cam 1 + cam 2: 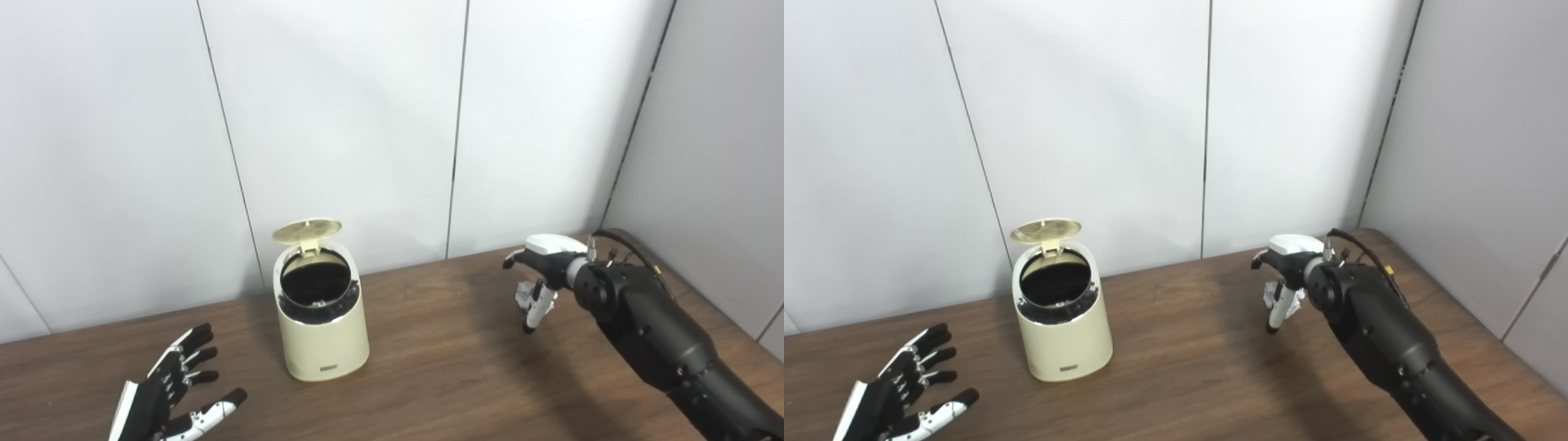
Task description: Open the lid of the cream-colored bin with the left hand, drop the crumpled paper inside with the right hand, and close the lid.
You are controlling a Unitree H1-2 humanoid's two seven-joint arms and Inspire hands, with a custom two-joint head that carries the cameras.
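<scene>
Nearest the cameras, at the lower left, the left hand point(168, 392) lies low over the brown wooden surface point(441, 361), palm up, its fingers point(195, 355) spread wide and holding nothing; it sits well apart from the bin, to the bin's left and closer to the viewer. The right arm point(661, 343) enters from the lower right corner and reaches toward the far right part of the surface. Farther back, left of centre, the cream-colored bin point(321, 343) stands upright on the surface with a small label plate low on its front. Its lid point(306, 231) is raised on its hinge at the rear rim, leaving the round mouth uncovered; the interior is dark, and its contents cannot be made out with certainty. To the right, at about the same depth, the right hand point(1286, 275) hangs above the surface with its fingers pointing down, loosely apart and gripping nothing, well apart from the bin. The crumpled paper is visible on the surface beneath the right hand. Behind the surface rise pale wall panels point(343, 122) divided by dark vertical seams.
</scene>
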